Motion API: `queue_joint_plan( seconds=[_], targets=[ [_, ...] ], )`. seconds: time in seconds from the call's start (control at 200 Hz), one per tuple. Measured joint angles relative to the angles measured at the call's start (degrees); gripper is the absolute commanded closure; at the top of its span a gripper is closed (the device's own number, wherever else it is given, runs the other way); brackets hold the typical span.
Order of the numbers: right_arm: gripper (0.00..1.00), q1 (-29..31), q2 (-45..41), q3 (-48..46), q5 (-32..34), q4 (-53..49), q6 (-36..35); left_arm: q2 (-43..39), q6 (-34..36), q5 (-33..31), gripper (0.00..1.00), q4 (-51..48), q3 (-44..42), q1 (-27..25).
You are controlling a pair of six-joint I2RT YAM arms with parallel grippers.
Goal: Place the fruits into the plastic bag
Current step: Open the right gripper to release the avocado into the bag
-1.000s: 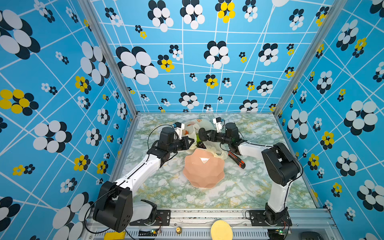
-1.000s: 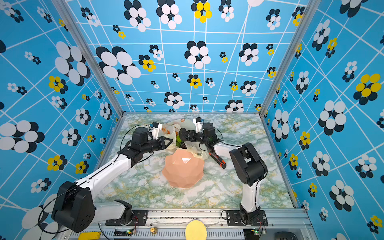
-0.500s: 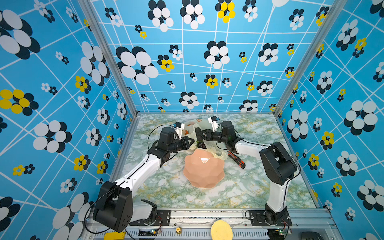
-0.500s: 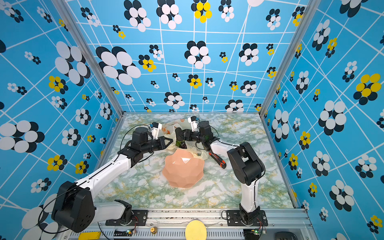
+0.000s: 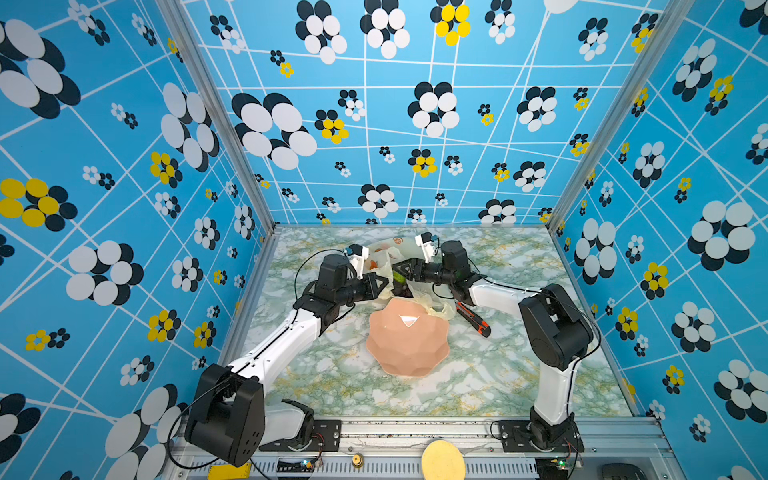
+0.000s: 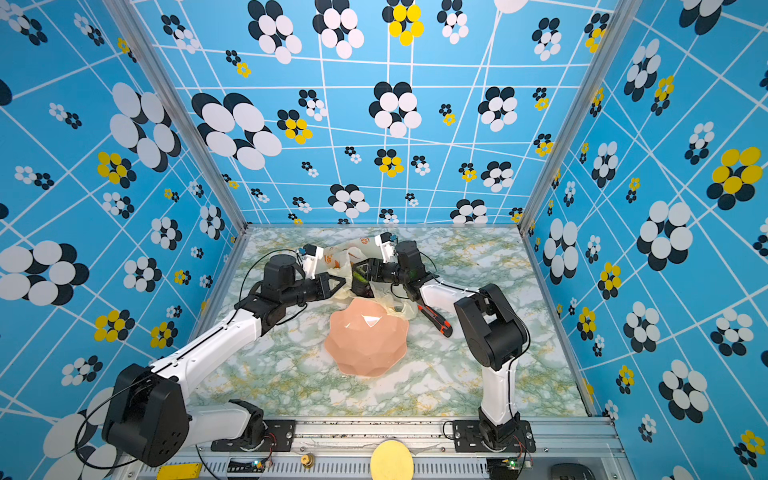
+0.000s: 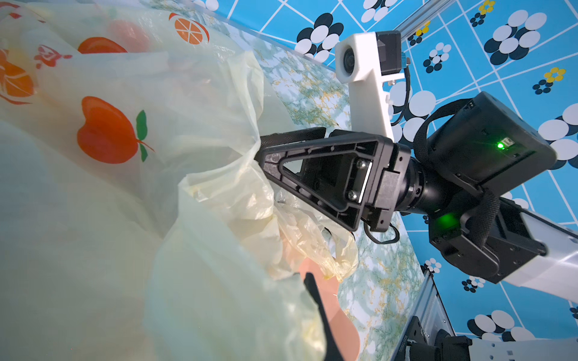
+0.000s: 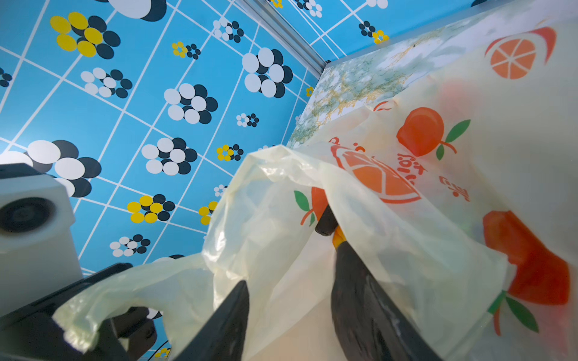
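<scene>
The plastic bag (image 5: 386, 251) (image 7: 125, 187) (image 8: 438, 187), cream with orange fruit prints, lies crumpled at the back middle of the table. My left gripper (image 5: 384, 284) (image 7: 308, 278) is shut on the bag's near edge, and film covers most of its jaws. My right gripper (image 5: 399, 270) (image 8: 283, 253) reaches into the bag's mouth from the right. Its jaws stand apart with only film between them. A green fruit (image 5: 397, 276) and something dark show in the mouth just below its fingertips. Other fruits are hidden.
A pink scalloped dish (image 5: 409, 345) (image 6: 368, 343) sits in front of the bag with nothing in it. A red-and-black utility knife (image 5: 473, 320) lies right of the dish, under the right forearm. Blue patterned walls enclose the marbled table (image 5: 540, 374).
My right gripper has pushed leftward, deeper into the bag's mouth, and its jaws have widened. The left arm has kept still, holding the bag.
</scene>
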Motion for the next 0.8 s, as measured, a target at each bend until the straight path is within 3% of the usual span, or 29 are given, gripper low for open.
queue_joint_plan(
  seconds=[0.2, 0.305, 0.41, 0.46, 0.655, 0.8],
  targets=[
    [0.31, 0.0, 0.0, 0.3, -1.0, 0.1, -0.7, -0.4, 0.0, 0.0, 1.0, 0.0, -0.1, 0.1],
    [0.29, 0.0, -1.2, -0.6, -0.8, 0.0, -5.0, -0.7, 0.0, 0.0, 1.0, 0.0, -0.1, 0.3],
    [0.2, 0.0, -6.6, -2.9, 0.3, -3.7, -14.4, -1.0, 0.0, -0.2, 1.0, 0.0, -0.1, 0.3],
    [0.01, 0.0, -10.6, -3.2, 1.0, -8.4, -20.8, -1.2, 0.1, -0.2, 1.0, 0.0, -0.1, 0.4],
    [0.01, 0.4, -26.8, -3.2, 4.5, -30.1, -44.2, -1.8, 0.2, -0.2, 1.0, 0.0, -0.3, 0.8],
    [0.01, 3.2, -34.6, -6.8, 8.3, -42.0, -54.0, -1.9, 0.2, -0.2, 1.0, 0.2, -0.7, 1.0]
  ],
)
